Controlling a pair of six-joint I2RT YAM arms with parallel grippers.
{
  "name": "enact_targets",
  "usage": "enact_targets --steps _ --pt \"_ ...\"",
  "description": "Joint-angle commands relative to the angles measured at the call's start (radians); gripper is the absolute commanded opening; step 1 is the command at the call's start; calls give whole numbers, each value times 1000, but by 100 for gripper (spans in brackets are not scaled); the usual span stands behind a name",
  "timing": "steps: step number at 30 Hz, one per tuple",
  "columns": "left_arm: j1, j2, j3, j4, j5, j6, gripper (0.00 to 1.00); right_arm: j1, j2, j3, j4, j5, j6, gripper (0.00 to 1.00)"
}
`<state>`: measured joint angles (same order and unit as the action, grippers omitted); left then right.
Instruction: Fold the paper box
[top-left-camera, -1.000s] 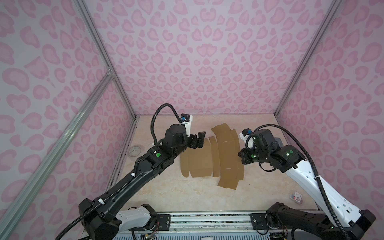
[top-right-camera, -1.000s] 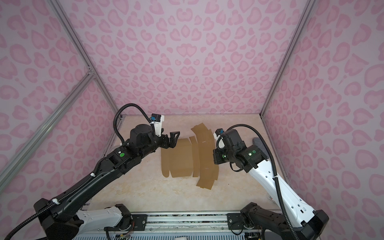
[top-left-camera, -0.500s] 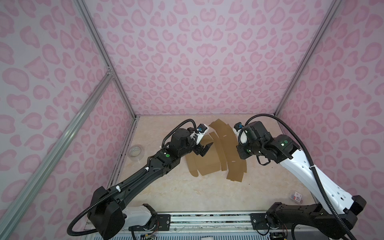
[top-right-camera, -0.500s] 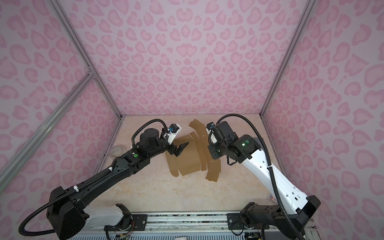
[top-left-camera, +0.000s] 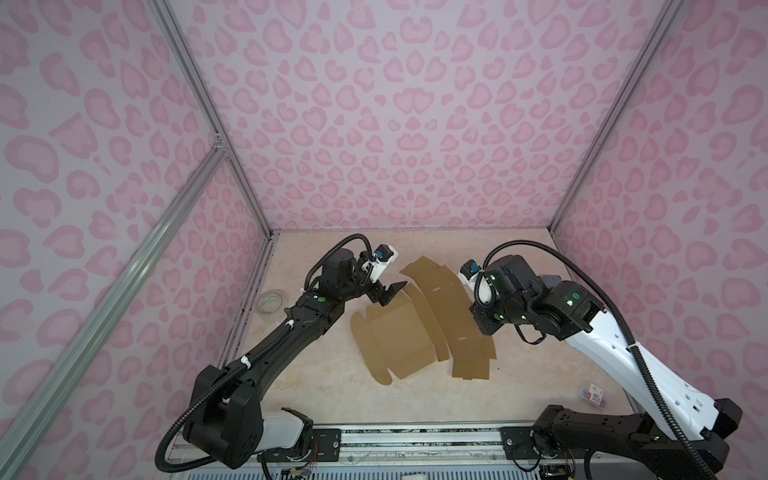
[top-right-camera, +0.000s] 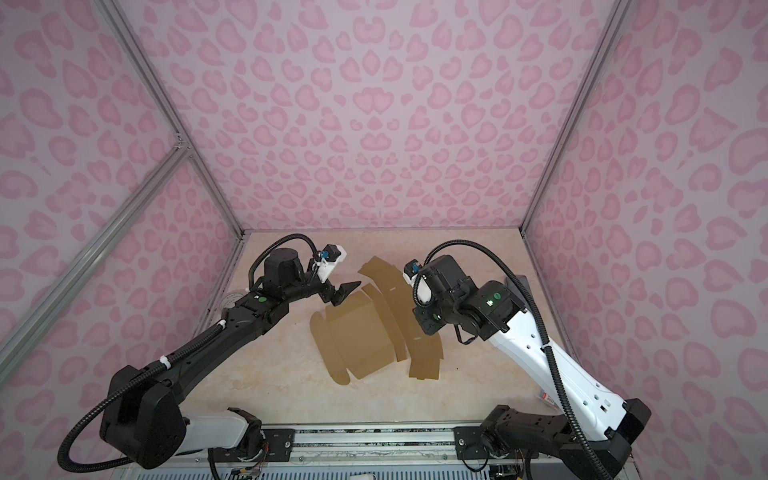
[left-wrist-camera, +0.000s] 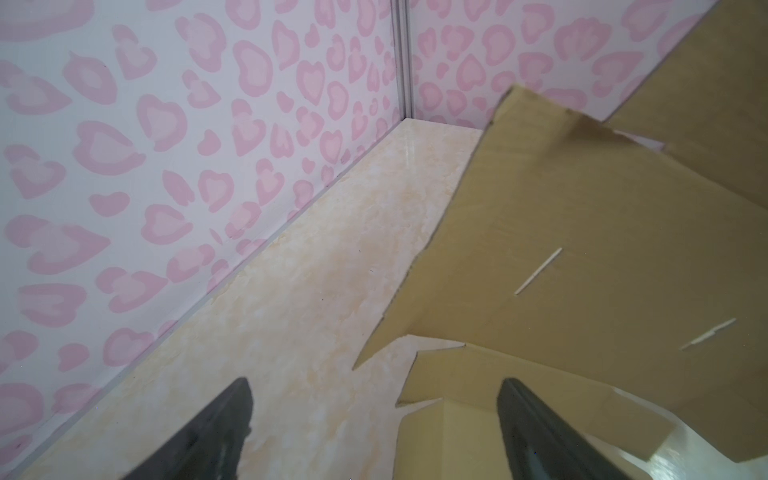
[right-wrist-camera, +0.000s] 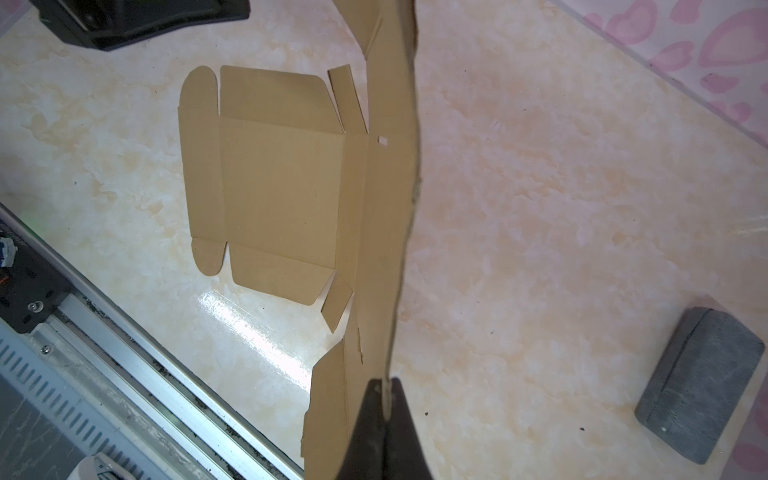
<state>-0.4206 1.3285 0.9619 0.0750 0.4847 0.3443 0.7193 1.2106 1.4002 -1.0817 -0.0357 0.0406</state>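
Right wrist view: the right gripper (right-wrist-camera: 384, 388) is pinching the thin outer edge of the paper box (right-wrist-camera: 282, 178), fingers pressed together on the cardboard, and is holding that side panel tilted up off the table (right-wrist-camera: 540, 208) while the square main panel and its rounded flaps are lying flat beside it. In both top views the brown sheet is sitting unfolded mid-table between the two arms. The left gripper (left-wrist-camera: 374, 390) is hovering spread wide and empty at the sheet's far corner, one finger over cardboard, the other over bare table. A grey block (right-wrist-camera: 698, 382) is resting well apart near the right wall, and a clear tape roll (top-left-camera: 270, 301) is lying by the left wall. The danger now seems to be the shallow pinch: the raised panel is already bowing, so it could slip free or crease off its scored line, and the flat part could skid on the glossy top if the left jaws catch a flap.
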Motion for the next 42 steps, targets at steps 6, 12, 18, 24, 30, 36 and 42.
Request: enact_targets --steps 6,12,18,24,30,36,42 --pt "21 -26 -1 0 145 50 94 40 19 -6 19 -17 -30 0" --pt "20 22 53 1 234 35 90 52 31 -8 18 -15 -33 0" --pt "20 39 54 -3 306 27 81 65 42 -2 16 -17 -37 0" --pt "17 61 73 -15 327 26 70 74 47 -1 13 -16 -41 0" --pt "17 80 91 -29 331 24 54 81 49 -3 12 -10 -40 0" --pt "17 78 93 -41 332 30 43 88 56 -4 9 -9 -41 0" --pt "16 88 111 -62 331 37 38 92 61 -4 8 0 -41 0"
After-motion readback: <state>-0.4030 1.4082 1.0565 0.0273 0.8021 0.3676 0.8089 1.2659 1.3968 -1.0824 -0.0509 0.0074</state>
